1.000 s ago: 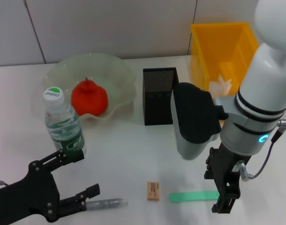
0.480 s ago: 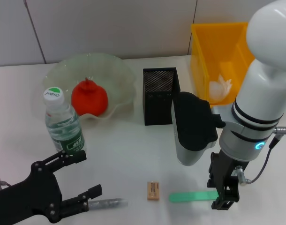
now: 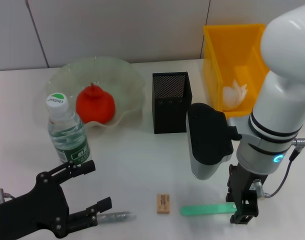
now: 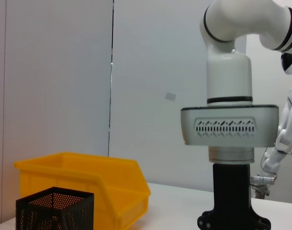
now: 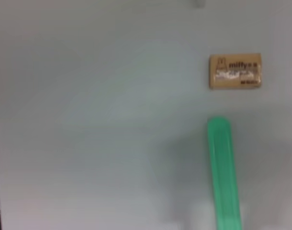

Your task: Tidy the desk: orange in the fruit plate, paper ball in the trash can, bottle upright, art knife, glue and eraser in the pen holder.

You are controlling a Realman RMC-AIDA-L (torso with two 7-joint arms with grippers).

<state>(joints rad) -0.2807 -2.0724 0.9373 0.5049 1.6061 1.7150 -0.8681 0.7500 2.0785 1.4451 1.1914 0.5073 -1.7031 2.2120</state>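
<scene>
The orange [image 3: 95,104] lies in the pale green fruit plate [image 3: 123,70]. In front of the plate the bottle [image 3: 67,132] stands upright. A paper ball [image 3: 235,92] rests inside the yellow trash can [image 3: 227,45]. The black mesh pen holder [image 3: 171,102] is at mid-table. At the front lie the eraser [image 3: 163,203], the green art knife [image 3: 207,209] and a grey glue stick [image 3: 117,216]. My right gripper [image 3: 241,216] hangs over the knife's right end. My left gripper [image 3: 101,184] is open at the front left, beside the glue. The right wrist view shows the eraser [image 5: 235,71] and the knife [image 5: 224,172].
The left wrist view looks across the table at the trash can [image 4: 88,177], the pen holder [image 4: 55,208] and my right arm [image 4: 227,129]. A wall runs behind the table. Bare tabletop [image 3: 137,160] lies between the bottle and my right arm.
My right gripper has come down and slightly right, onto the knife's right end. My left gripper has shifted a little to the right.
</scene>
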